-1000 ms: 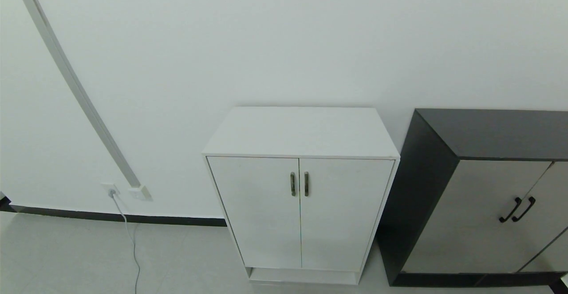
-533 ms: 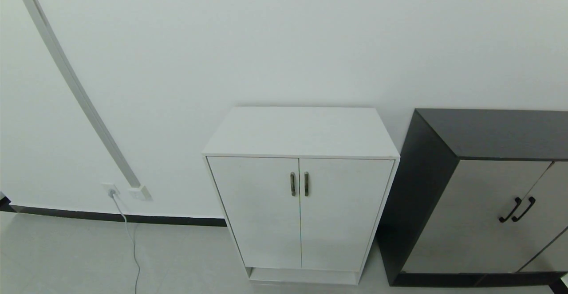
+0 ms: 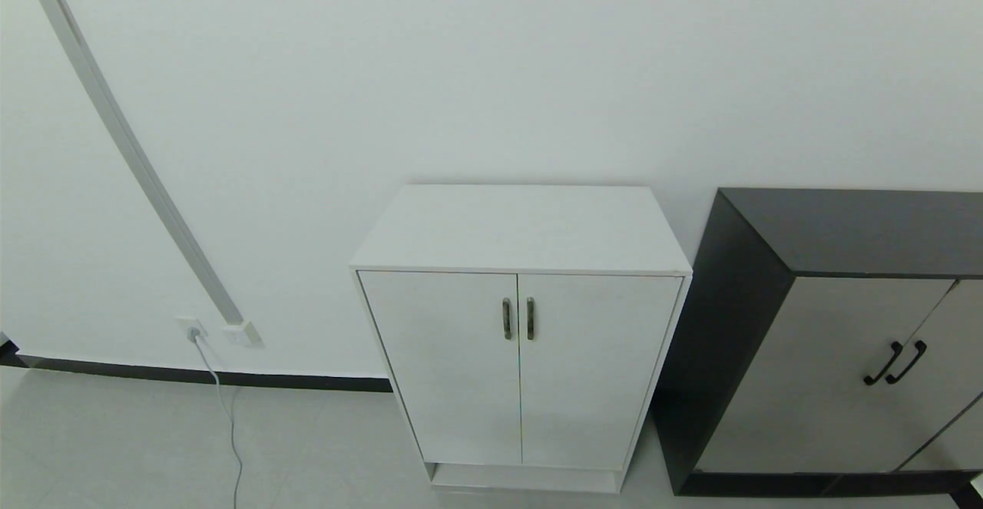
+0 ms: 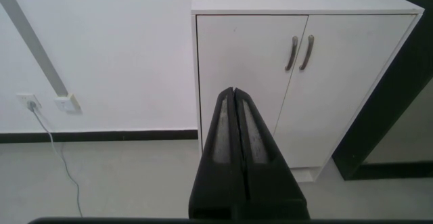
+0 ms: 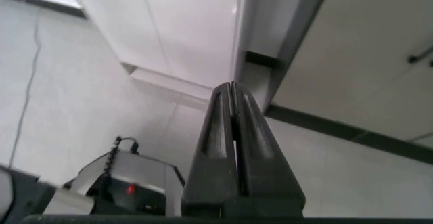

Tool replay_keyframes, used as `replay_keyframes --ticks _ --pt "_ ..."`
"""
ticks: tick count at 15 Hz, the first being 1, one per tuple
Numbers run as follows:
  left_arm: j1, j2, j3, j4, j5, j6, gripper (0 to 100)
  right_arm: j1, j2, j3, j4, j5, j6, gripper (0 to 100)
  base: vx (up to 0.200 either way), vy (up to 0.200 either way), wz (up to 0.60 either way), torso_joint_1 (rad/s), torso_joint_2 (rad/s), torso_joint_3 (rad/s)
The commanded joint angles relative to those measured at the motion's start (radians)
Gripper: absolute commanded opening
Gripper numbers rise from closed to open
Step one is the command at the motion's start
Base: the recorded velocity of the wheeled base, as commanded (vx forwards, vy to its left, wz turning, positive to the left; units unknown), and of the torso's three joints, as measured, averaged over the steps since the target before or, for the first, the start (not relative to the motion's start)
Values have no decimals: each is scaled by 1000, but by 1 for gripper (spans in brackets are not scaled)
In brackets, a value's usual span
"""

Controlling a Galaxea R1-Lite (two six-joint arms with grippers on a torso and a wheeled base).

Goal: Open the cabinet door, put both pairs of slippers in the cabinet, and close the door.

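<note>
Plain white wall (image 3: 491, 71), grey tiled floor (image 3: 115, 447), black baseboard (image 3: 230, 377) along the join. The white cabinet (image 3: 522, 229) stands on the floor with its back to the wall, centre of the head view. Both doors are closed: left door (image 3: 445, 371), right door (image 3: 591, 371), meeting at a thin centre seam. Two slim vertical metal handles sit side by side at the seam near the top, left handle (image 3: 506, 318) and right handle (image 3: 530, 318). There is a low open recess (image 3: 522, 480) under the doors.

The left gripper (image 4: 234, 99) has its fingers pressed flat together with nothing between them. It points toward the left door, well apart from it. The right gripper (image 5: 233, 92) is also closed tight and empty. It is held low over the floor and aimed at the bottom corner where the white cabinet meets its neighbour.

A black cabinet (image 3: 729, 325) stands just beside the white one on the robot's right, with grey doors and a pair of black handles (image 3: 895, 363). On the left, a wall socket (image 3: 192, 331) has a grey cable (image 3: 226, 409) trailing down onto the floor. A grey cable duct (image 3: 123, 140) runs diagonally up the wall from beside it.
</note>
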Motion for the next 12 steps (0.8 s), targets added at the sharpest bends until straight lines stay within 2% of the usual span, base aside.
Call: replay_keyframes --ticks 1,5,7,8,10,12 --pt "0 0 0 0 -1 -1 0 -27 -33 0 0 -1 0 0 0 0 0 0 0 0" --pt "0 0 0 0 1 -1 0 51 -205 3 34 113 4 0 0 0 0 0 0 0" --pt "0 0 0 0 -1 1 0 51 -170 0 44 128 -13 0 0 0 0 0 0 0" --pt "0 0 0 0 -1 1 0 8 -127 0 43 125 -13 0 0 0 0 0 0 0" --pt "0 0 0 0 -1 1 0 -156 -110 0 43 126 -26 0 0 0 0 0 0 0" --pt "0 0 0 0 -1 1 0 -229 -181 0 43 126 -28 0 0 0 0 0 0 0"
